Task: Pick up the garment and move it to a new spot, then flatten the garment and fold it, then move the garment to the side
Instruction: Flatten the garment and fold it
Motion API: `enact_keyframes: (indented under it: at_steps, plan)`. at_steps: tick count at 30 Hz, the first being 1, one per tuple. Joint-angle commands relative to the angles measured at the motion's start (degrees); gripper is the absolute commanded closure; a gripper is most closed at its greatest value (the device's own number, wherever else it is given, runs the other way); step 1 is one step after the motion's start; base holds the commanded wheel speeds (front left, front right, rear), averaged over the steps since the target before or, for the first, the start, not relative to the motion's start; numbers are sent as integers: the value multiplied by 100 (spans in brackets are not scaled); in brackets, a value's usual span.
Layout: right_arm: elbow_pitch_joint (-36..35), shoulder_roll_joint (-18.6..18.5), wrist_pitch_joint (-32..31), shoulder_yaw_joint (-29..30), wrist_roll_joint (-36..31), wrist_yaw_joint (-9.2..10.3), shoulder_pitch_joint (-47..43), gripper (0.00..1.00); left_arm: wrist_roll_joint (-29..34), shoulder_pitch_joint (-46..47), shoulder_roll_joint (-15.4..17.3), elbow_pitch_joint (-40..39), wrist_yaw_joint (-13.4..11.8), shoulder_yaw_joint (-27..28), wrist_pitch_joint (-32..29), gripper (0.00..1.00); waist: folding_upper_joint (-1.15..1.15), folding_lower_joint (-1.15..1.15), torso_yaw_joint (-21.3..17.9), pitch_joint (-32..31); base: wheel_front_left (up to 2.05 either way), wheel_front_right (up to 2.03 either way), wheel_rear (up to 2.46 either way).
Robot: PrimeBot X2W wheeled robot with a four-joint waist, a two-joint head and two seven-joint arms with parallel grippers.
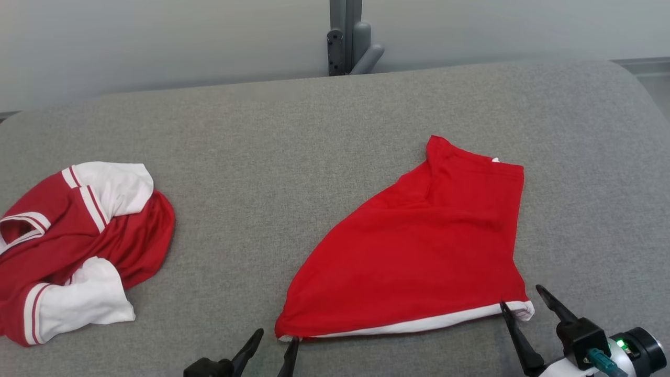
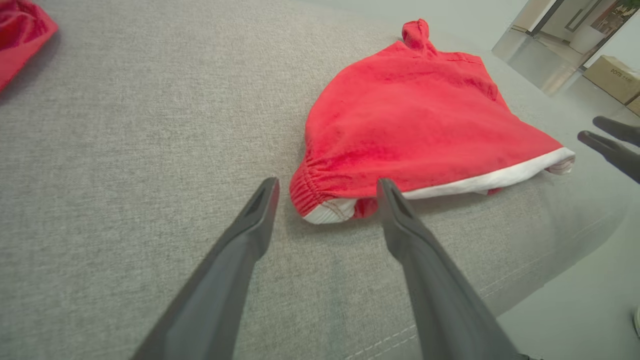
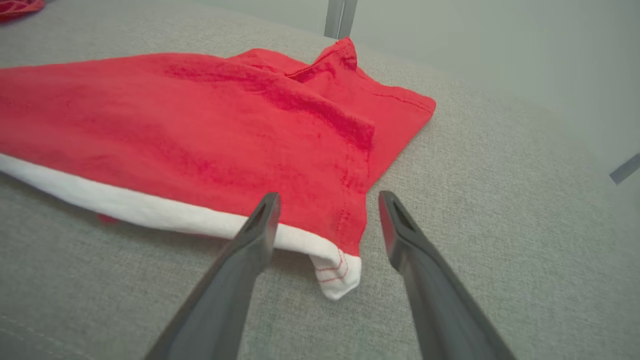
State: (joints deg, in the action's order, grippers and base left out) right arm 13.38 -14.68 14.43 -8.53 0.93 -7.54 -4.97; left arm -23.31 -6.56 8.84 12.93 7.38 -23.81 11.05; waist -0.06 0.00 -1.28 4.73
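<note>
The garment (image 1: pixel 419 246) is red with a white band along its near edge and lies spread, roughly triangular, on the grey cushion (image 1: pixel 335 131). My left gripper (image 1: pixel 277 335) stands open at its near left corner. In the left wrist view that gathered corner of the garment (image 2: pixel 415 125) sits just beyond and between the tips of the left gripper (image 2: pixel 327 181). My right gripper (image 1: pixel 521 296) is open at the near right corner. In the right wrist view the white-banded corner of the garment (image 3: pixel 200 125) lies between the fingers of the right gripper (image 3: pixel 328 195), unclamped.
A second red and white garment (image 1: pixel 78 246) lies crumpled at the cushion's far left. A grey post (image 1: pixel 348 36) stands behind the back edge. The cushion's near edge runs just below both grippers. A cardboard box (image 2: pixel 612 77) sits on the floor beyond the right side.
</note>
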Motion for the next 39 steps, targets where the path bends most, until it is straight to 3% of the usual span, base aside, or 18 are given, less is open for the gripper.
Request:
enact_keyframes:
  at_steps: [1,13,23,39]
  plan:
    - [41,-118,-53,-115,8,11,59,0,-62,185,139,76,9,-51,-28,0,6,0,-65,237,0,0,0]
    - [86,-439,-157,-367,283,11,202,0,-663,621,286,521,10,-462,-73,0,6,0,-124,507,0,0,0]
    - [-65,-645,-246,-557,284,11,52,0,-776,778,368,648,10,-549,22,0,6,0,-182,645,0,0,0]
    - [99,-536,-246,-609,453,11,282,0,-886,1049,416,679,11,-855,147,0,6,0,-234,805,0,0,0]
